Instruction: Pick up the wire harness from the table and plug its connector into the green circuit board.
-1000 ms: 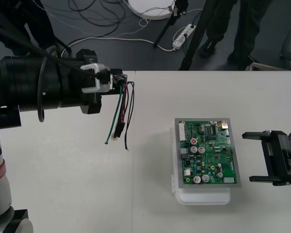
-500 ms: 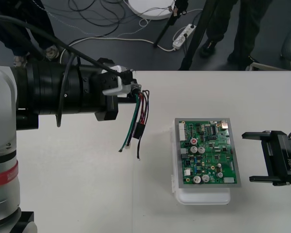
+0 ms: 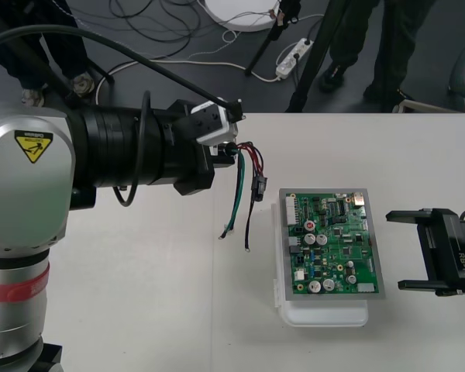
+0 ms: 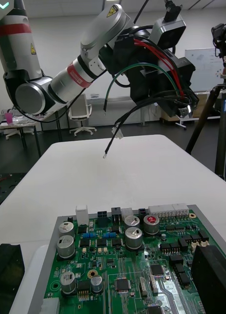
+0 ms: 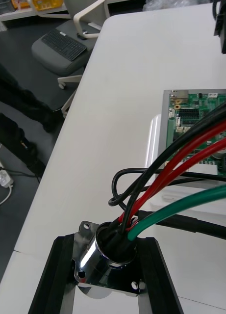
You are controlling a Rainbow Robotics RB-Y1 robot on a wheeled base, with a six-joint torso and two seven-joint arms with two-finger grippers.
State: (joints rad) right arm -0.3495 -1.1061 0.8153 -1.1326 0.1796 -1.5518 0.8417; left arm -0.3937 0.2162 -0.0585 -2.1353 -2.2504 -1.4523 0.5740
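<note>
– So, where's the wire harness (image 3: 244, 182) rn?
– Up in the air. My left hand (image 3: 228, 146) is shut tight on its round metal socket (image 5: 104, 262), w/ one black finger (image 5: 50, 277) on each side of the flange.
– And the wires?
– They come out of the socket and hang down over the worktop (image 3: 139, 294). Red ones, black ones and one green wire (image 3: 235, 198). The loose ends hang free, off the worktop.
– What abt the little black plug (image 3: 257, 187)?
– It hangs on its wires just beside the far left corner of the green board (image 3: 337, 244). It's not in the board.
– Where's the board?
– It lies flat on its white base (image 3: 325, 314), on the worktop, betw. my two hands.
– And your right hand (image 3: 407, 251)?
– It's at the right side of the board, just beside it, well apart from the harness. Its two fingers are spread wide, w/ nothing betw. them. From that wrist I look across the board and see my left hand w/ the harness, up past the board's other side.
</note>
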